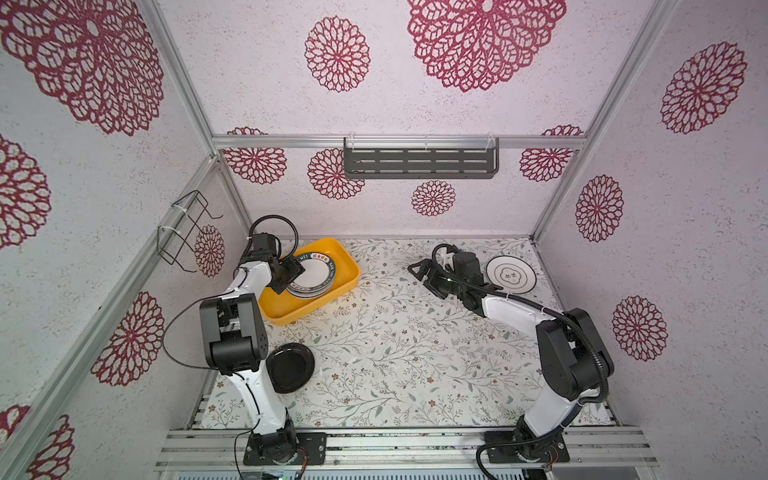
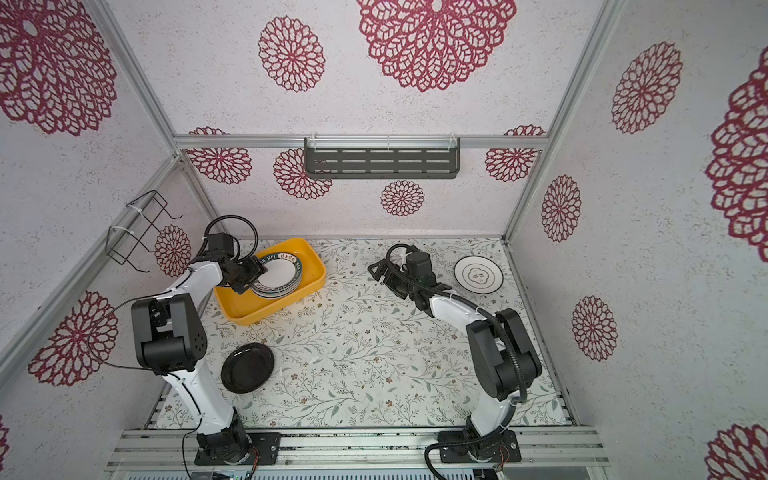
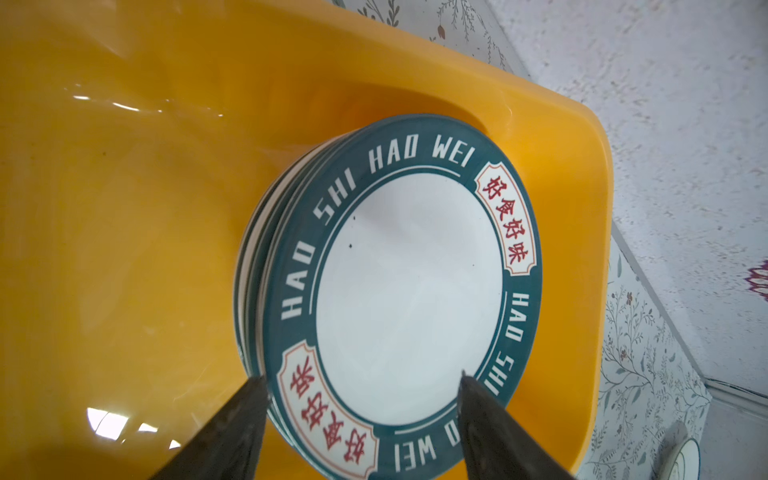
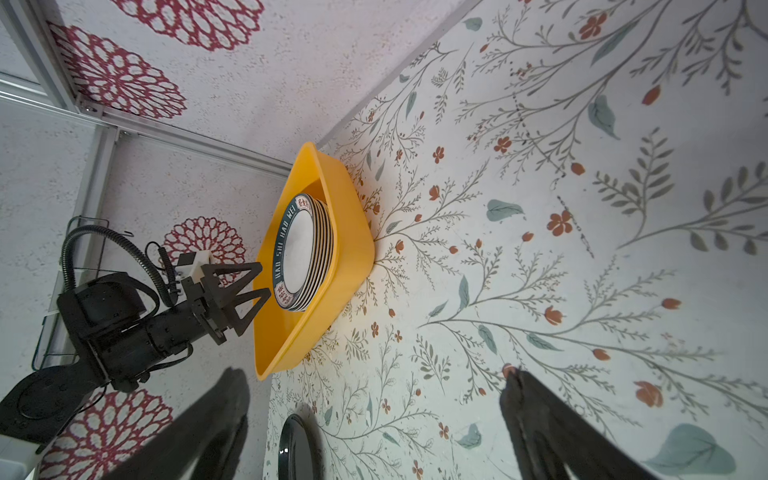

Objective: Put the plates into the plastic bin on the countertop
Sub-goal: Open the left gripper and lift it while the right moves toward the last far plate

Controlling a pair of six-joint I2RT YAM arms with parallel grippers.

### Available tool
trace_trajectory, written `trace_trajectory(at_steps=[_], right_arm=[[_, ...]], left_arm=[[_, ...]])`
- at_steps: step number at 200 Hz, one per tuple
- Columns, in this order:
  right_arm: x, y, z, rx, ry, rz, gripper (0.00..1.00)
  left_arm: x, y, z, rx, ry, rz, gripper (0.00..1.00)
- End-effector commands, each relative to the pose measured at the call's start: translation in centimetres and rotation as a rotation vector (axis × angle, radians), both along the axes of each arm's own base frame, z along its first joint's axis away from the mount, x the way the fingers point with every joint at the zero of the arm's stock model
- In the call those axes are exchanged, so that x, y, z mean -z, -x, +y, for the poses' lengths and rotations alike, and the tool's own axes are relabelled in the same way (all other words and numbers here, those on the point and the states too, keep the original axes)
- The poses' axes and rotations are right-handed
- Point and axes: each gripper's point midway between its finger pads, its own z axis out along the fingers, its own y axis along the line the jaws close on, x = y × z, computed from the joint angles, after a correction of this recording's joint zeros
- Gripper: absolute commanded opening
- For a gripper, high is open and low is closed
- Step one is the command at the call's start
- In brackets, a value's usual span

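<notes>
Two plates lie outside the plastic bin (image 1: 291, 311): black plate (image 1: 289, 368) near left, ringed plate (image 1: 511, 274) far right. Over the bin's stack (image 1: 312, 276), far left, the left gripper (image 3: 361, 380) gapes empty, apparently releasing. The right gripper (image 4: 376, 374), also spread, hovers beside the ringed plate.
</notes>
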Motion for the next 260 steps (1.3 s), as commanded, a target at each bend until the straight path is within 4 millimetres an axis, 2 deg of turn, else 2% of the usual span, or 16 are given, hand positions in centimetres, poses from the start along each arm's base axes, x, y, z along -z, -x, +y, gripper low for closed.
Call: trace_trajectory(at_steps=[1,29,55,67,69,72,114,152,180,214,236,260], right_arm=[[-3.3,-0.1,-0.8,0.017,-0.011,-0.091,0.99],[-3.3,-0.1,-0.9,0.022,-0.010,-0.092,0.99],[-3.4,-0.2,-1.1,0.028,-0.008,-0.092,0.99],[-3.4,-0.2,-1.1,0.030,-0.008,-0.092,0.99],[-3.5,-0.2,-1.2,0.030,-0.009,-0.093,0.99],[-3.5,-0.2,-1.2,0.031,-0.009,-0.094,0.99],[-3.7,0.2,-1.6,0.043,-0.004,-0.098,0.99],[-4.0,1.0,-3.0,0.086,0.033,-0.103,0.99],[-3.9,1.8,-5.0,0.151,0.070,-0.104,0.99],[-3.0,3.0,-8.3,0.241,0.134,-0.085,0.99],[-2.1,3.9,-10.7,0.300,0.159,-0.067,0.99],[-0.9,5.1,-14.6,0.432,0.204,-0.045,0.99]], left_arm=[[1.1,-0.1,-0.2,0.022,-0.032,0.033,0.75],[0.8,-0.3,-0.3,0.026,-0.038,0.026,0.75],[-0.2,-0.5,-0.6,0.040,-0.047,-0.007,0.77],[0.0,-0.5,-0.8,0.049,-0.050,-0.010,0.79],[-1.4,-0.6,-0.9,0.050,-0.056,-0.040,0.79],[-1.9,-0.6,-0.9,0.052,-0.058,-0.054,0.79],[-4.7,0.1,-1.0,0.045,-0.088,-0.124,0.82],[-8.0,1.6,-1.5,0.053,-0.109,-0.212,0.87],[-10.8,2.9,-3.2,0.096,-0.114,-0.292,0.92],[-14.9,4.5,-6.2,0.182,-0.098,-0.429,1.00],[-16.9,5.5,-8.5,0.240,-0.037,-0.512,0.97],[-18.8,6.7,-10.9,0.297,-0.023,-0.588,0.97]])
